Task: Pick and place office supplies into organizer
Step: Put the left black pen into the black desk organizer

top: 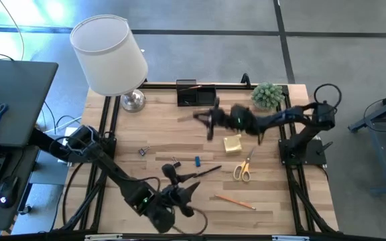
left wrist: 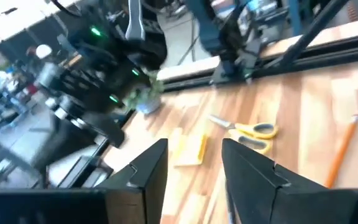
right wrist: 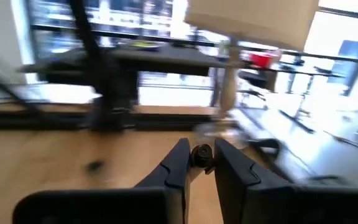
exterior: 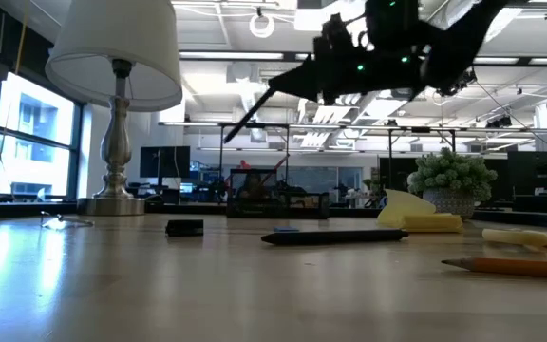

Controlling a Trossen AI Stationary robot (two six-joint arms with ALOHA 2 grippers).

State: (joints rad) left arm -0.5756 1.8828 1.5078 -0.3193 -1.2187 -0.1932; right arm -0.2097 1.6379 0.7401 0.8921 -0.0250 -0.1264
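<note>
The right gripper (top: 210, 120), clamped on a dark pen (exterior: 254, 112), carries it toward the organizer (top: 196, 96) (left gripper (left wrist: 194, 165) waits, fingers apart).

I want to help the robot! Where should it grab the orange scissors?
Probably across the closed blades, coming straight down. The orange scissors lie flat on the table, apart from the sticky-note pad. The blades are one narrow strip the fingers can span; the handle loops are wider and hollow.
</note>
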